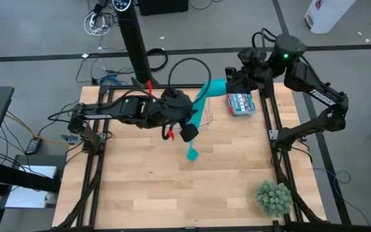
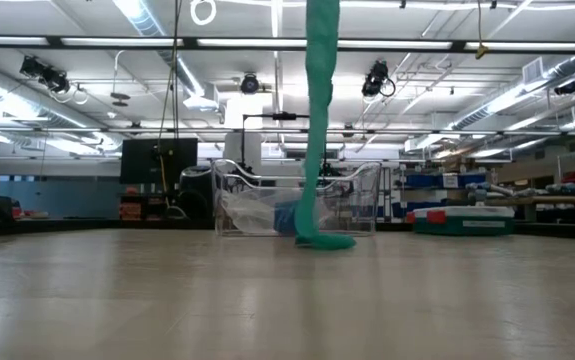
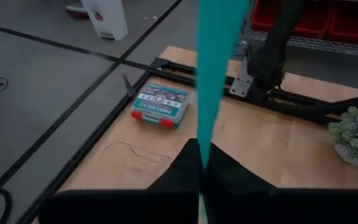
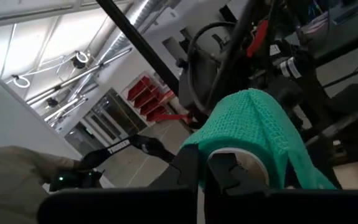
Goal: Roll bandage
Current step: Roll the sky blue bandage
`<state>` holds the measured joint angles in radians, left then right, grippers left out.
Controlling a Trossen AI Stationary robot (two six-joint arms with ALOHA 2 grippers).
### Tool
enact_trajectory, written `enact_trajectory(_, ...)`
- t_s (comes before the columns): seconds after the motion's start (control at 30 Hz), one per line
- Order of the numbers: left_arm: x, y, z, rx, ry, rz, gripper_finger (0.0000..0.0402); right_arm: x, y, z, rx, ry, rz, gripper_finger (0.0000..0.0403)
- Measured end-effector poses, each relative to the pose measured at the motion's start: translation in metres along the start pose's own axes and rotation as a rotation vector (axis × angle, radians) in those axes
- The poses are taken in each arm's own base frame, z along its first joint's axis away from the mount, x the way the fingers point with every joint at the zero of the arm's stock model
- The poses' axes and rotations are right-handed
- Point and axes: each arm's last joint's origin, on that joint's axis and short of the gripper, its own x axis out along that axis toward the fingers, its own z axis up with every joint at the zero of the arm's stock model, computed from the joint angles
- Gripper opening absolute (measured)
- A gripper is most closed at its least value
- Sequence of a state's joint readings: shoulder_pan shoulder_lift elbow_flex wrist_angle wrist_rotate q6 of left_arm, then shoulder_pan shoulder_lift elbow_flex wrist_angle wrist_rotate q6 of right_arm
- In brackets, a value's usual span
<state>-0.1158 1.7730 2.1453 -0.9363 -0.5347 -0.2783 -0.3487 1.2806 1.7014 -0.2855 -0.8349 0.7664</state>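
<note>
Teal bandage (image 1: 201, 103) runs as a ribbon from centre frame to upper right in the high view. Left gripper (image 1: 186, 129) is pinched on the strip mid-length, probably for tension, while the right gripper (image 1: 232, 84) is clamped on the coil so it can wind.

Teal-green bandage (image 1: 204, 98), pale wooden table (image 1: 224, 174), grey-green spiky plant (image 1: 274, 197), red-and-teal printed box (image 1: 240, 103)

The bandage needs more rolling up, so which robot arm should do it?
Probably the right. The right gripper is shut on the bandage's coiled end, so it can wind, while the left gripper pinches the ribbon lower down.
</note>
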Motion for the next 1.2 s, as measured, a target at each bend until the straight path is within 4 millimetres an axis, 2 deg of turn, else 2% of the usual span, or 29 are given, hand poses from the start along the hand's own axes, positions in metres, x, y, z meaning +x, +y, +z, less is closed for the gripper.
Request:
enact_trajectory(0.17, -0.006, 0.014, 0.007, 0.033, -0.028, 0.110, 0.0004, 0.005, 0.004, -0.004, 0.012, 0.037, 0.040, 0.0000)
enact_trajectory(0.33, 0.001, 0.033, 0.015, 0.089, -0.049, 0.190, 0.0004, 0.017, 0.007, -0.012, 0.015, 0.102, 0.104, 0.0000)
enact_trajectory(0.5, 0.005, 0.052, 0.028, 0.057, -0.109, 0.223, 0.0004, 0.033, 0.007, -0.024, 0.063, 0.193, 0.151, 0.0000)
enact_trajectory(0.7, -0.022, 0.059, 0.054, 0.103, -0.237, 0.186, 0.0004, 0.039, 0.001, -0.046, 0.148, 0.317, 0.057, 0.0000)
enact_trajectory(0.87, -0.047, 0.059, 0.070, 0.167, -0.368, 0.178, 0.0004, 0.036, -0.006, -0.052, 0.145, 0.342, -0.028, 0.0000)
enact_trajectory(1.2, -0.062, 0.057, 0.083, 0.241, -0.497, 0.203, 0.0005, 0.045, -0.046, -0.082, 0.239, 0.433, -0.039, 0.0000)
